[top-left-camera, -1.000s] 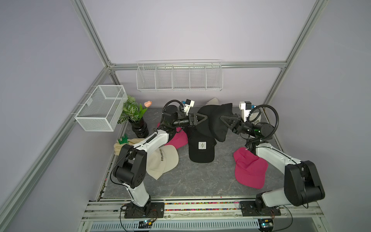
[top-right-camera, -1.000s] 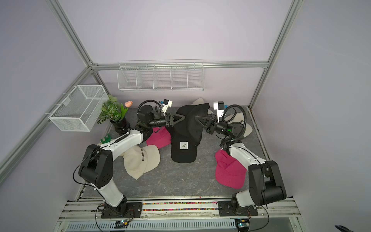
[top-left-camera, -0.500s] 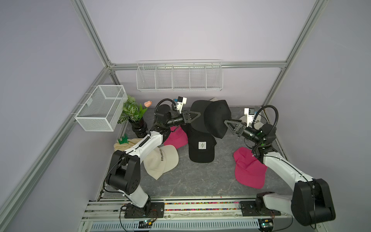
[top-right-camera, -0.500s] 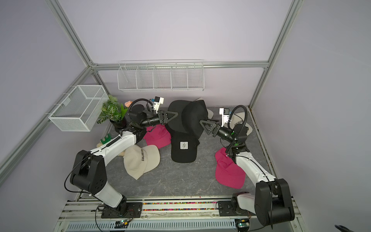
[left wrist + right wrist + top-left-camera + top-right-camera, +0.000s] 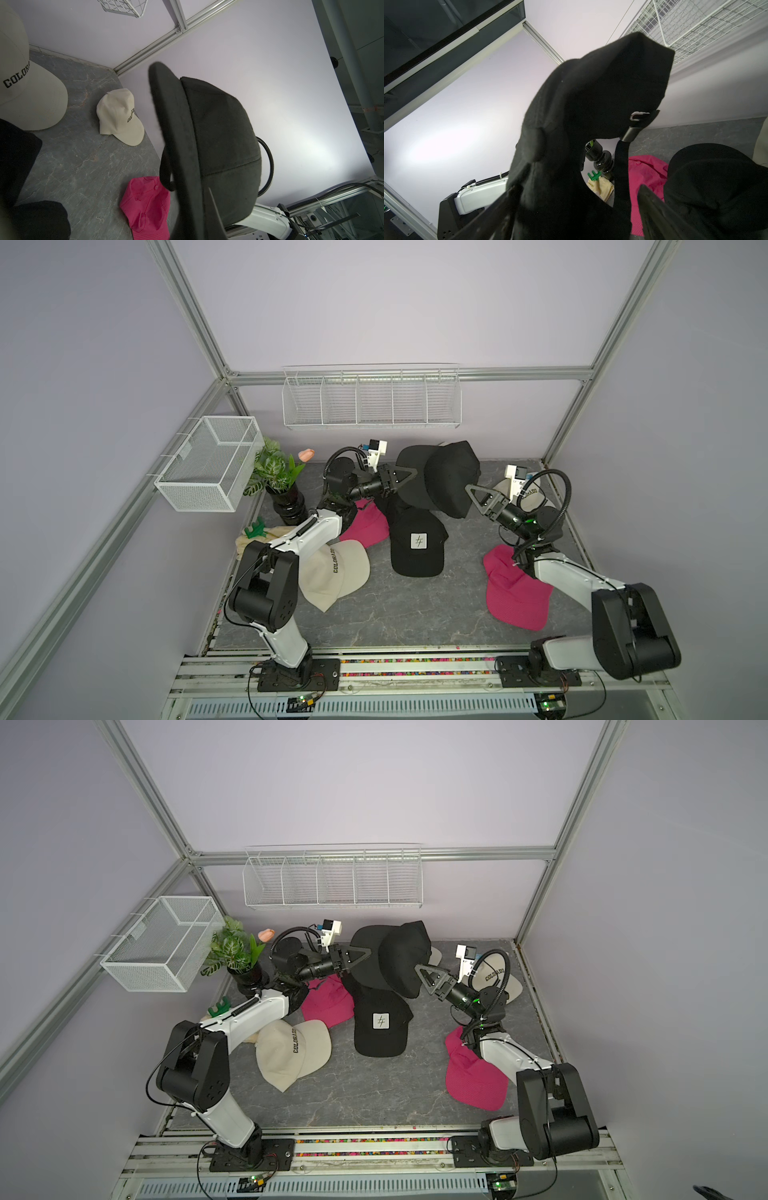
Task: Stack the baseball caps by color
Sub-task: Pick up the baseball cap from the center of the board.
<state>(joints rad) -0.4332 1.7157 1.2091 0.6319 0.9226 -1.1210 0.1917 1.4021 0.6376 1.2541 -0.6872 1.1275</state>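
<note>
Black cap [image 5: 451, 477]: changing hands for stacking.
Left end effector [image 5: 413, 472]: clamping it now.
Right end effector [image 5: 469, 489]: gaping, letting go.

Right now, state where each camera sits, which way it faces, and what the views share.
Top views: high above the front rail, both looking down toward the back wall; both arms whole, left gripper, right gripper.
Left wrist: on the left arm, looking past its fingers toward the right arm.
Right wrist: on the right arm, looking past its fingers toward the left arm.
Shared: all four show the raised black cap.
</note>
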